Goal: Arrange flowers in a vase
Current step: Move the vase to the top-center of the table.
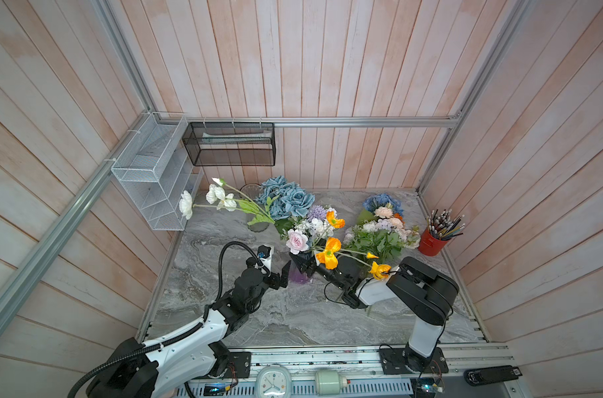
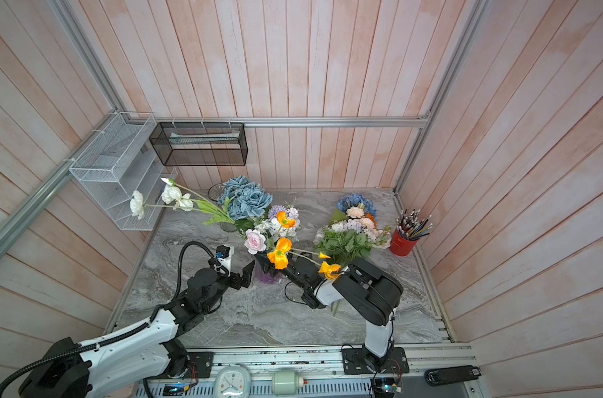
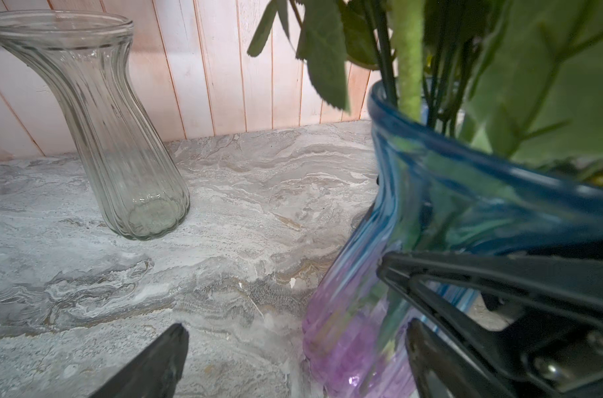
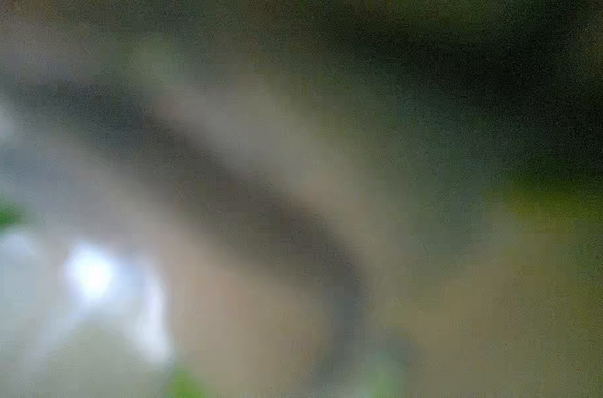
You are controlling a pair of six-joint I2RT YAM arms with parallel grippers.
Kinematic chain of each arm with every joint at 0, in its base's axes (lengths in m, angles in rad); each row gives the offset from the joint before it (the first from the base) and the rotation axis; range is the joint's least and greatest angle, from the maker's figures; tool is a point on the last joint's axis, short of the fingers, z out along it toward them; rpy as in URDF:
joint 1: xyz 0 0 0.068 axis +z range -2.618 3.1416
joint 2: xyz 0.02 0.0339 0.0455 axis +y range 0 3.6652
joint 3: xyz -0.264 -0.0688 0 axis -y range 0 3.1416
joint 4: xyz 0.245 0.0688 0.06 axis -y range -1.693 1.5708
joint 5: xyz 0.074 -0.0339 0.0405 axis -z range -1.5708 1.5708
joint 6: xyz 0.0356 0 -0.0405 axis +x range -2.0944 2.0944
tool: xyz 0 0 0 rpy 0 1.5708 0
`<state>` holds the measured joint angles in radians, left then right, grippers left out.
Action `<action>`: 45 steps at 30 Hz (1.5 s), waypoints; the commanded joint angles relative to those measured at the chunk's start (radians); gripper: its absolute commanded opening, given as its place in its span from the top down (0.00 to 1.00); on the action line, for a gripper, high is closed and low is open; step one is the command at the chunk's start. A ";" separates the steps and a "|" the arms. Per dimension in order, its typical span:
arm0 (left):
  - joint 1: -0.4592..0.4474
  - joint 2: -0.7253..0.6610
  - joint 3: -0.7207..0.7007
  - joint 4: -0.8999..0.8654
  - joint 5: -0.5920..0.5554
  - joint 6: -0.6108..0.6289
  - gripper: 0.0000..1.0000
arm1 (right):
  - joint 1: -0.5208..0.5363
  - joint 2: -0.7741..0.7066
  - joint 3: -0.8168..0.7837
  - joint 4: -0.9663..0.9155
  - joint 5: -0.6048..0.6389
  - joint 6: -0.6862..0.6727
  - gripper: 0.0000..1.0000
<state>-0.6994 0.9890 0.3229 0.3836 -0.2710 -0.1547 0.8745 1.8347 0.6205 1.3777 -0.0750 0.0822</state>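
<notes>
1. Left wrist view: the blue-and-purple vase (image 3: 431, 213) stands on the table (image 3: 224, 206) with green stems (image 3: 410, 69) crowding its mouth. An empty clear vase (image 3: 96, 120) stands well apart.
2. The left gripper (image 1: 281, 277) is spread wide and holds nothing, one finger (image 3: 499, 286) just beside the vase wall.
3. In both top views the right gripper (image 1: 302, 262) sits at the rim among orange flowers (image 1: 332, 248). It holds the vase by the neck.
4. A spare bunch (image 1: 379, 237) lies near the red cup (image 1: 431, 243).
5. The flowers look light, with springy stems and soft blooms, so grip the bare stem low. The loaded glass vase may tip.
</notes>
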 commanded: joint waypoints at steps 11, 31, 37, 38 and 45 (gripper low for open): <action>0.076 -0.011 -0.022 0.039 -0.094 -0.070 0.00 | -0.147 -0.075 0.138 -0.081 -0.075 -0.027 1.00; 0.219 -0.022 -0.050 0.051 -0.039 -0.123 0.00 | -0.396 0.409 0.780 -0.025 -0.123 -0.127 1.00; 0.230 -0.017 -0.047 0.048 -0.044 -0.117 0.00 | -0.413 0.508 0.926 -0.100 -0.132 -0.139 1.00; 0.233 -0.017 -0.046 0.049 -0.043 -0.117 0.00 | -0.414 0.520 0.942 -0.112 -0.131 -0.142 1.00; 0.235 -0.008 -0.039 0.047 -0.024 -0.118 0.00 | -0.424 0.529 0.957 -0.120 -0.137 -0.091 0.64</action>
<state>-0.4694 0.9752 0.2806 0.4267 -0.3099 -0.2810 0.4572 2.3890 1.5303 1.1393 -0.1940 -0.0231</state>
